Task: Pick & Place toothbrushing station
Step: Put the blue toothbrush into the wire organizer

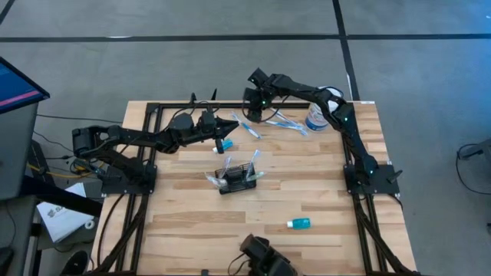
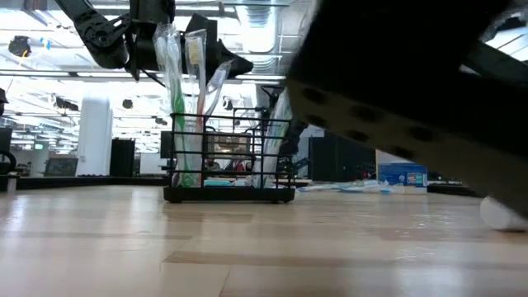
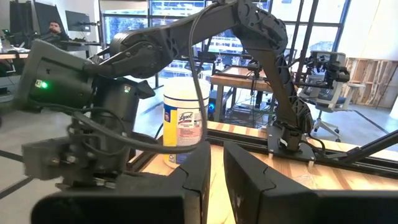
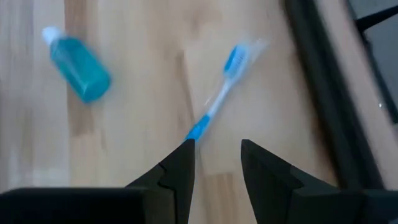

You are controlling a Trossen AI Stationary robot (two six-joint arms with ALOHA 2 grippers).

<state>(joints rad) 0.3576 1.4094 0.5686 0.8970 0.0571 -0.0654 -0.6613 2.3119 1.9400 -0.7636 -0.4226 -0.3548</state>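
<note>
Right gripper (image 4: 214, 162) above blue toothbrush (image 4: 217, 99) (jaws apart, empty).

The desk (image 1: 322, 192) is pale wood planks, smooth with a soft sheen. The holder (image 1: 237, 179) is thin black wire mesh, matt. The toothbrush (image 4: 217, 99) looks like glossy blue and clear plastic, the small bottle (image 4: 78, 65) translucent teal plastic. The white canister (image 3: 185, 118) is smooth plastic with a paper-like label.
</note>
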